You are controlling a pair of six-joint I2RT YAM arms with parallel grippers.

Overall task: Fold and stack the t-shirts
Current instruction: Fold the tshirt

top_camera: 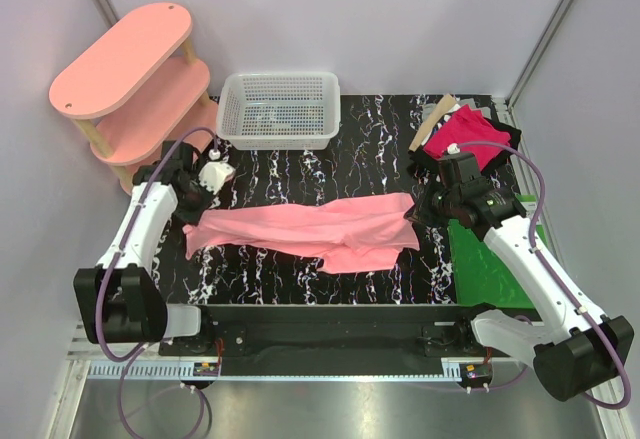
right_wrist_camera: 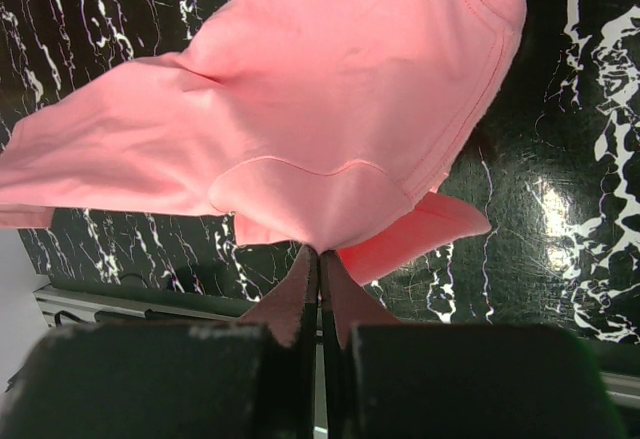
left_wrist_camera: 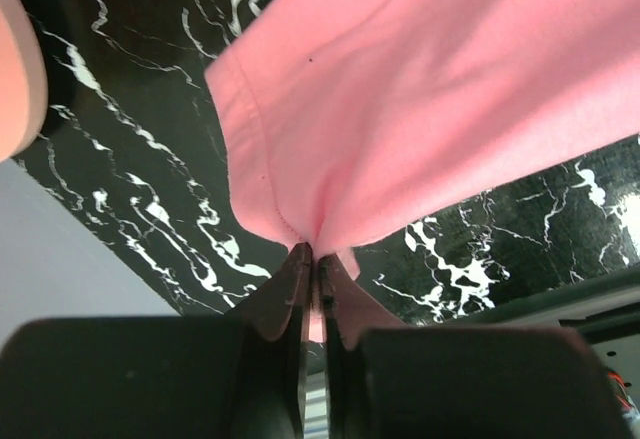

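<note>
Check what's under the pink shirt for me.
Only the black marbled table shows beneath the ends of the pink shirt, where the left gripper and right gripper pinch it. Whatever lies under its middle is covered by the cloth.

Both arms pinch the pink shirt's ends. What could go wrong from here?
1. The left gripper and right gripper each pinch only a thin edge of the salmon-pink t-shirt; a pull could slip it free.
2. It lies bunched between them, so a fold may come out uneven.
3. The right gripper works close to the magenta t-shirt and might snag it.
</note>
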